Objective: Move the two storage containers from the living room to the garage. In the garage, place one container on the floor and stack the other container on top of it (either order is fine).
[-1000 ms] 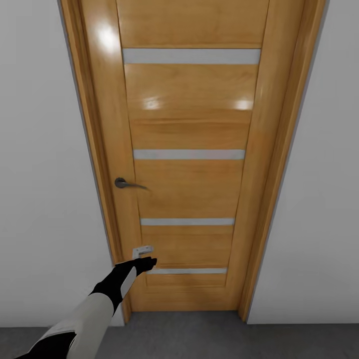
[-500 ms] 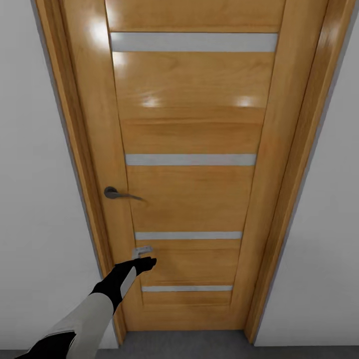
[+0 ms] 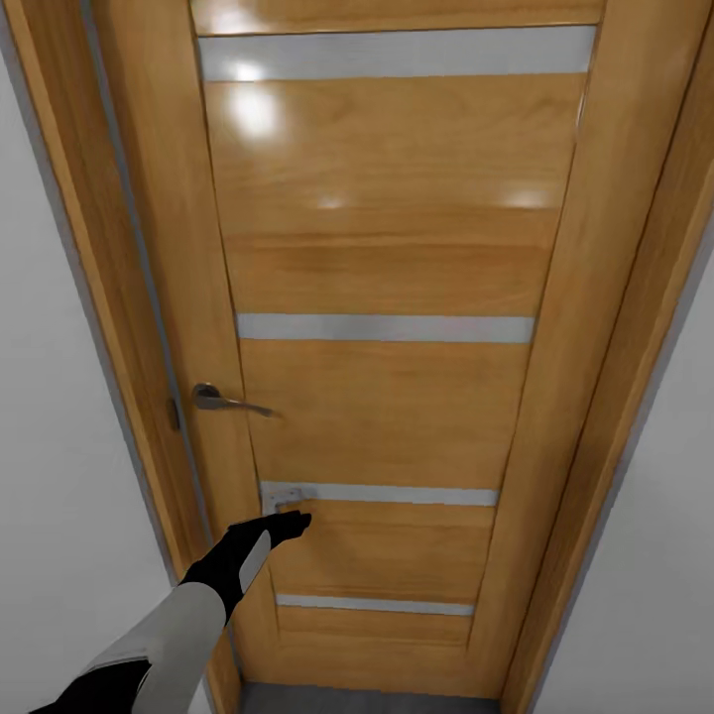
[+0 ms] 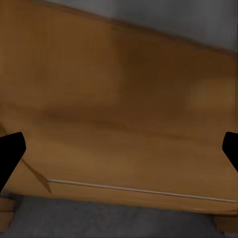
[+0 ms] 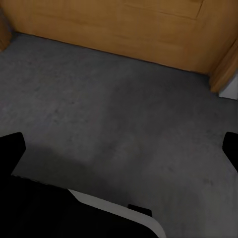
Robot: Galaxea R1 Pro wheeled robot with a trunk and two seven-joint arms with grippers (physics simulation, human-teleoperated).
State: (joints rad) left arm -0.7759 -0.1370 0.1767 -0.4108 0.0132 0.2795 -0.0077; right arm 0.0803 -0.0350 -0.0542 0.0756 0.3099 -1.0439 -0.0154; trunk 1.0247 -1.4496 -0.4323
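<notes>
- Closer to the orange-brown wooden door (image 3: 387,397) vs 1 s ago: whole head view shifted, door now much bigger, floor strip at its foot nearly gone. That's camera/base moving in, and the door has also begun to swing open.
- Left arm holds same spot in head view across frames; left tool (image 3: 285,508) stretched fwd, at or nearly touching the door's lower panel, below the grey metal lever handle (image 3: 226,401).
- Narrow gap shows at handle-side edge between door and frame; it's unlatched.
- Left tool (image 4: 119,148) in left wrist view: finger tips sit at opposite frame edges, wide apart, nothing between. Released, empty.
- Right tool (image 5: 119,148) in right wrist view: same, spread and empty, hanging low over the dark grey mottled concrete floor (image 5: 124,109) near the door's foot.
- Grey concrete + pale grey walls (image 3: 59,476) fit the garage side.
- Orange-red storage containers: nowhere visible in these views, location unknown.
- Progress, my read: no container held or stacked here. Likely step now is getting through the door. Fetch, carry and stack of both bins seem still to do.
</notes>
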